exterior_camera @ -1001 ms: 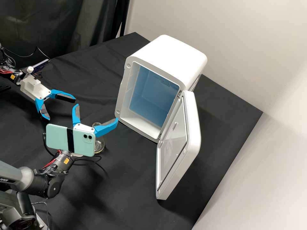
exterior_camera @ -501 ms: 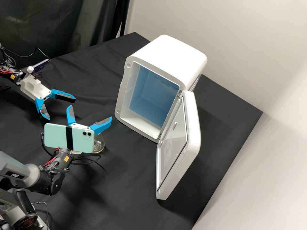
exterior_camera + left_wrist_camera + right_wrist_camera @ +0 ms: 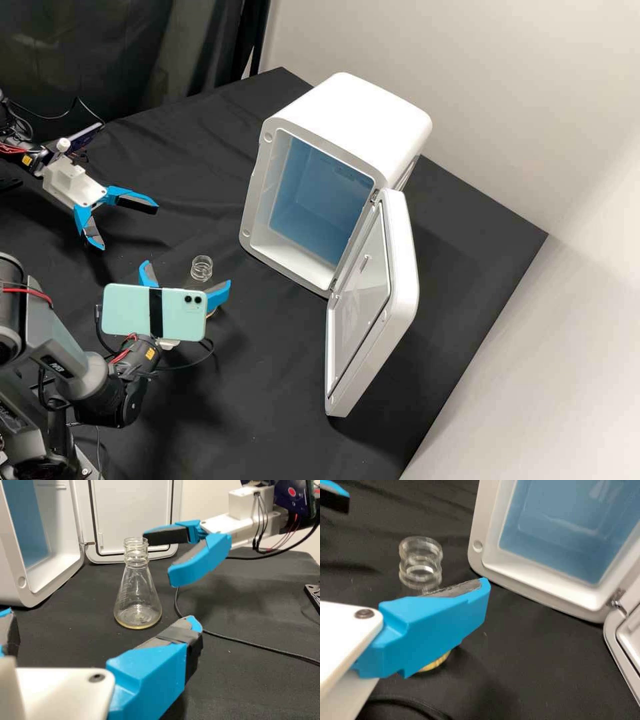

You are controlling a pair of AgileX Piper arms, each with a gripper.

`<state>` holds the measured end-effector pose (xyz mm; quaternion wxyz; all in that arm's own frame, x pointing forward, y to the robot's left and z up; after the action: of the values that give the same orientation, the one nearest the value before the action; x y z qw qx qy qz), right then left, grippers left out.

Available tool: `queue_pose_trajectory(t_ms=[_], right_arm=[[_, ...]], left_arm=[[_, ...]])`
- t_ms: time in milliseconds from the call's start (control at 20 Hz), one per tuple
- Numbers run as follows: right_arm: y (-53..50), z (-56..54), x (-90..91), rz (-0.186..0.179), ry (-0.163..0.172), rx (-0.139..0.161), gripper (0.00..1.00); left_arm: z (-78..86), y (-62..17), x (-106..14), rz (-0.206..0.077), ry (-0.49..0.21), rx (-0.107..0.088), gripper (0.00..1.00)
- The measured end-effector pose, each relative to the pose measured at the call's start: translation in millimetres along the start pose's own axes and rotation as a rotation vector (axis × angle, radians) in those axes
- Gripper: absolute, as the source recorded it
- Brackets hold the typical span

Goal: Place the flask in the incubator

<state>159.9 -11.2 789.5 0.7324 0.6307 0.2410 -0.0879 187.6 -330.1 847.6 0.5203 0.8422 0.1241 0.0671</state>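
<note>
Clear glass conical flask (image 3: 201, 268) stands upright left of the open white box-shaped incubator (image 3: 360, 120). Right gripper (image 3: 185, 280), fingers spread, flanks it. Left gripper (image 3: 112, 215), farther left, is likewise spread.

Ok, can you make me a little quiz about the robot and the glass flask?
1. True or false: the incubator has its door open.
2. Where is the flask? A: inside the incubator. B: upright on the bench. C: lifted in the air.
3. Fill in: the fingers of the right gripper are ____.

Key: 1 true; 2 B; 3 open.
</note>
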Motion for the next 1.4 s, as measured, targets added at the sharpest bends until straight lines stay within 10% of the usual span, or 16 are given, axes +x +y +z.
queue_pose_trajectory(t_ms=[400,1252,1402], right_arm=[[-6.9,12.9,-0.9,-0.046,-0.029,0.052,1.0],[-1.5,5.5,18.9,0.082,-0.073,0.137,1.0],[-3.8,1.2,25.0,0.089,-0.073,0.109,1.0]], left_arm=[[0.9,2.3,-0.8,0.01,-0.002,0.006,1.0],[0.3,0.2,-3.1,0.003,0.005,0.0,1.0],[-0.4,0.4,-3.3,0.004,0.009,-0.001,1.0]])
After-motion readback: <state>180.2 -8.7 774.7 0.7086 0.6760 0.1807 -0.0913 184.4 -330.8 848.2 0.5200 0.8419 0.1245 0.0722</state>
